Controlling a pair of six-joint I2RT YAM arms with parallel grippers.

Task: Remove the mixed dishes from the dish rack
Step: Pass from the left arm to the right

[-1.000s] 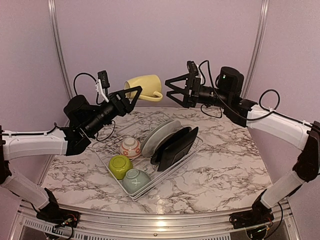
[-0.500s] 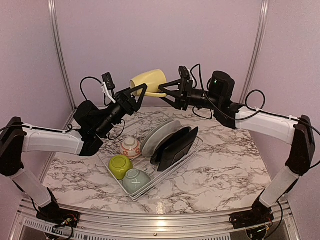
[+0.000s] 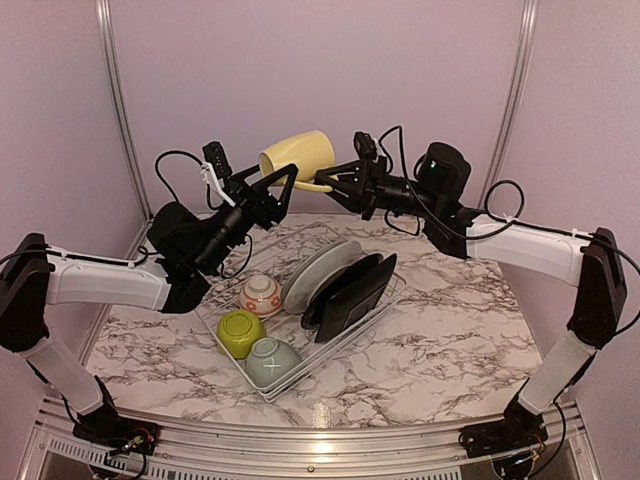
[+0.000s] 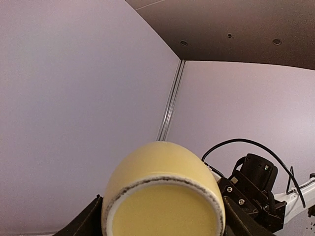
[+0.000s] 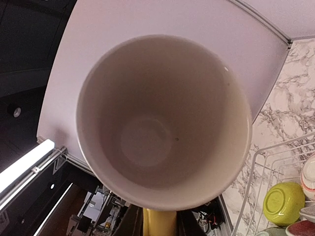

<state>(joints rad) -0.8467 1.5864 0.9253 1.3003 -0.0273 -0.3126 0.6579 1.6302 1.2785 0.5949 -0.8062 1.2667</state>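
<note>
Above the dish rack's (image 3: pixel 300 238) 12 o'clock end, the pale yellow mug (image 3: pixel 300 160) hangs mid-air. Your left pincer (image 3: pixel 277 178) clamps its body wide and your right pincer (image 3: pixel 325 183) pinches the handle. Confirm the right grip before you release the left.

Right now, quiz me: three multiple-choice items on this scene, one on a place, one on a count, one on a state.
1. Where is the pale yellow mug? A in the dish rack; B out of view; C in the air between the left hand and right hand.
2. Bowls in the rack? A one; B three; C five.
3. The left hand is: A closed on the mug; B open, empty; C hidden.
Key: C, it hangs above the rack; B, red-patterned bowl, lime-green bowl, grey-green bowl; A, its fingers flank the mug's body.
</note>
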